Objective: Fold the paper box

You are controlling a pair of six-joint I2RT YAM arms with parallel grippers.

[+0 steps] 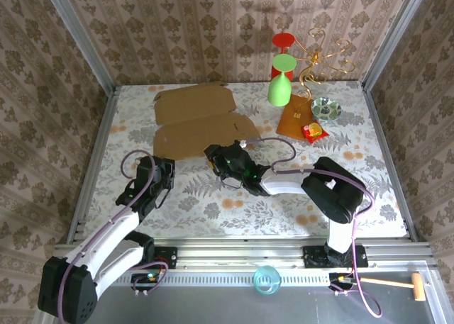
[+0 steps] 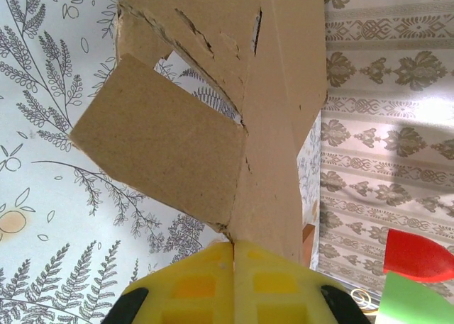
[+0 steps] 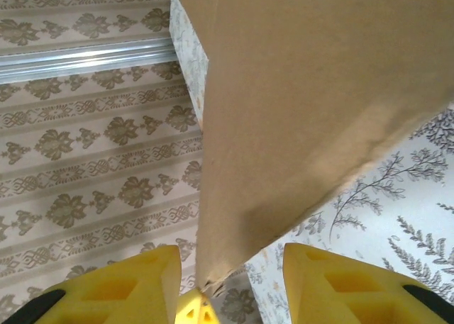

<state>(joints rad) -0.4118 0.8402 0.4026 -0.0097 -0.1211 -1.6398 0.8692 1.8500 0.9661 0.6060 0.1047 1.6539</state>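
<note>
The paper box (image 1: 197,122) is a large light-brown cardboard sheet lying partly raised on the floral table, its flaps spread toward the back. My left gripper (image 1: 162,164) sits at its near left corner. In the left wrist view the yellow fingers (image 2: 206,274) press together on the paper box (image 2: 269,125), whose side flap stands folded up. My right gripper (image 1: 215,156) is at the sheet's near edge, to the right of the left one. In the right wrist view the gripper (image 3: 228,252) is open, and a corner of the paper box (image 3: 305,104) reaches down between its fingers.
A darker orange-brown flat piece (image 1: 294,115) lies at the back right, beside a green goblet (image 1: 280,84), a red goblet (image 1: 282,52), a gold wire stand (image 1: 320,54), a small bowl (image 1: 326,109) and a red-yellow item (image 1: 314,131). Patterned walls enclose the table.
</note>
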